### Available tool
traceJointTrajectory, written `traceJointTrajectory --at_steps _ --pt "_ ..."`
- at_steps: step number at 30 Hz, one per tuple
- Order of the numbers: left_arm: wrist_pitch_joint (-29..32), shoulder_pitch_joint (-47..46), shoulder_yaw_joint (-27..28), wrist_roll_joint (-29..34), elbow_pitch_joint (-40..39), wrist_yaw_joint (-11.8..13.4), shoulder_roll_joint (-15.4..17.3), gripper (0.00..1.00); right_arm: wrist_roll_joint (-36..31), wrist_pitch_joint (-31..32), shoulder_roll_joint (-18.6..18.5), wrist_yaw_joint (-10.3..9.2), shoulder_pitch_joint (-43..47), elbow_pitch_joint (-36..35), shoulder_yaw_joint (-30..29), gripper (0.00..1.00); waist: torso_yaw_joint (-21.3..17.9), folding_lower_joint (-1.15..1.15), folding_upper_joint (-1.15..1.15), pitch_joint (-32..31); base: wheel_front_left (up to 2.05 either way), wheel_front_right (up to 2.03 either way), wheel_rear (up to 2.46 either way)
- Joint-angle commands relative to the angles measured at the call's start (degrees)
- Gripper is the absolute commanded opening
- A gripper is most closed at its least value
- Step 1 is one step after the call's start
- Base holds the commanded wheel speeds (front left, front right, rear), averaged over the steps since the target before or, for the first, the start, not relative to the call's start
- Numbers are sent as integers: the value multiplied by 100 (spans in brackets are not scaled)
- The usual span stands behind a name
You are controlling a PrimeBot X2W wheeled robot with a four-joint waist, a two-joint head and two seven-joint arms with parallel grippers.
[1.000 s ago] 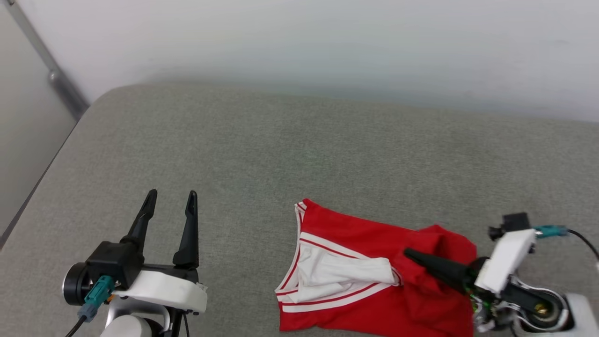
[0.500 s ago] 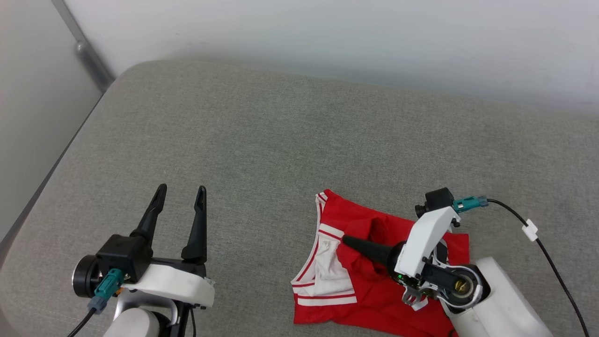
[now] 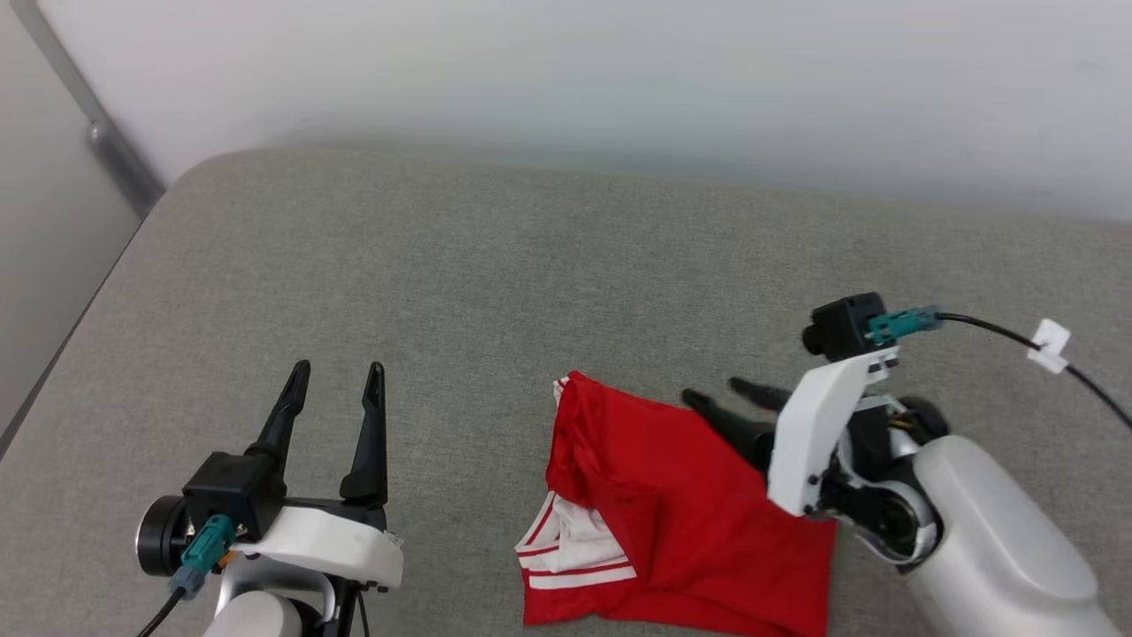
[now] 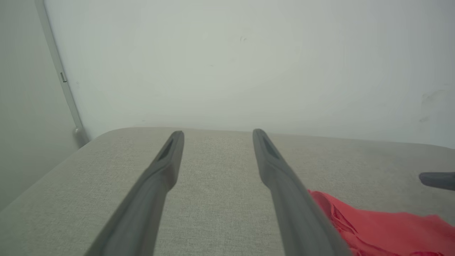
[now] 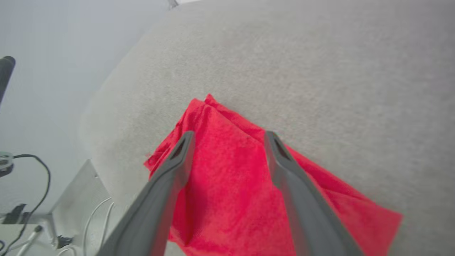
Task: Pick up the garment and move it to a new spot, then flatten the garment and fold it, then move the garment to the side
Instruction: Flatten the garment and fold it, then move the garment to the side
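Here, white-trimmed red garment (image 3: pixel 690 495) on grey cushion (image 3: pixel 442 265).

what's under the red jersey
The jersey lies on the grey cushion. Its white striped part peeks from under the red fold; anything else beneath is covered.

garment (image 3: pixel 699 504) on cushion (image 3: pixel 442 265) | right claw (image 3: pixel 712 391) over it (far edge) | left claw (image 3: pixel 338 369) well left
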Motion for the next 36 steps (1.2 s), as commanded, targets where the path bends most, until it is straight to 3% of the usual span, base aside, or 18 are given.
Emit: traceJointTrajectory --at_steps 1,8,17,25,36 --pt "-13 80 21 23 12 44 -13 100 -492 -266 -218 -2 76 -75 -107 100 -143 0 0 -105 0 0 0" --pt "1 240 65 4 74 146 29 100 -2114 -1132 -493 -2 810 -440 -1342 100 -477 0 0 -280 0 0 0" --pt "60 416 94 -20 101 259 104 100 -3238 -2186 11 -2 2026 -1562 -2898 100 -722 0 0 -445 0 0 0" --pt "94 584 51 -44 215 300 137 100 -3673 -2318 446 -1 2970 -2432 -3113 100 -752 0 0 -611 0 0 0" --pt "89 703 35 -132 392 317 101 100 -3865 -2118 661 -2 3555 -3025 -3010 100 -822 0 0 -708 0 0 0"
